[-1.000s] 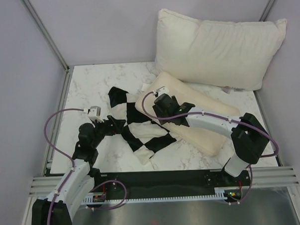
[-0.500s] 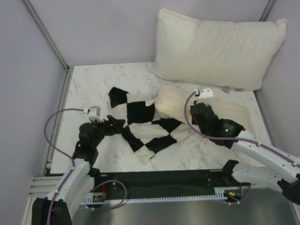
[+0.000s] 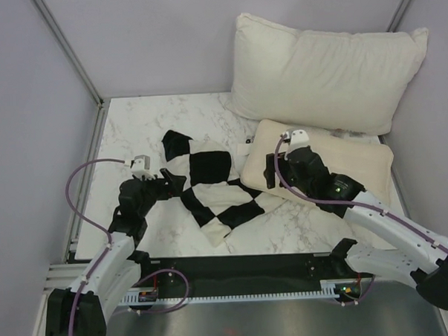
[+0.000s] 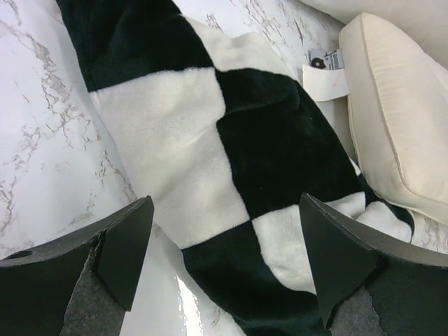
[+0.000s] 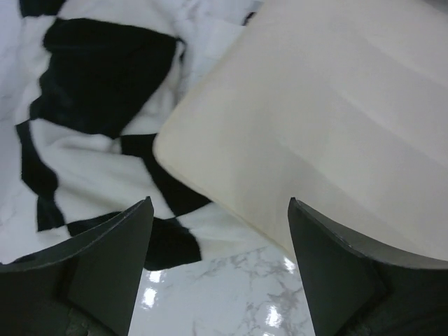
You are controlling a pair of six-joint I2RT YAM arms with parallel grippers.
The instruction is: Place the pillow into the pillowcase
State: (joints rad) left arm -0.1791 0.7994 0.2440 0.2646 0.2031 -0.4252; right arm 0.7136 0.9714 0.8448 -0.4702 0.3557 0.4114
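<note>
The cream pillow (image 3: 342, 159) lies flat at the right, its left corner resting on the black-and-white checkered pillowcase (image 3: 210, 185), which lies crumpled at the table's middle. My right gripper (image 3: 271, 171) is open and empty, just above the pillow's left edge; in the right wrist view the pillow (image 5: 336, 119) and pillowcase (image 5: 91, 105) lie beyond the gripper (image 5: 220, 273). My left gripper (image 3: 171, 185) is open and empty over the pillowcase's left part. In the left wrist view the gripper (image 4: 224, 280) straddles the pillowcase (image 4: 245, 140); the pillow (image 4: 399, 140) is at the right.
A larger, puffier white pillow (image 3: 324, 70) leans against the back wall, behind the cream one. A white label tag (image 4: 325, 70) lies between pillowcase and pillow. The marble table (image 3: 140, 127) has frame posts at its left and right edges.
My right arm swung from across the pillow to the right side, and its gripper now faces the pillow's left edge. The pillow shifted right and lies flatter. The left arm barely moved.
</note>
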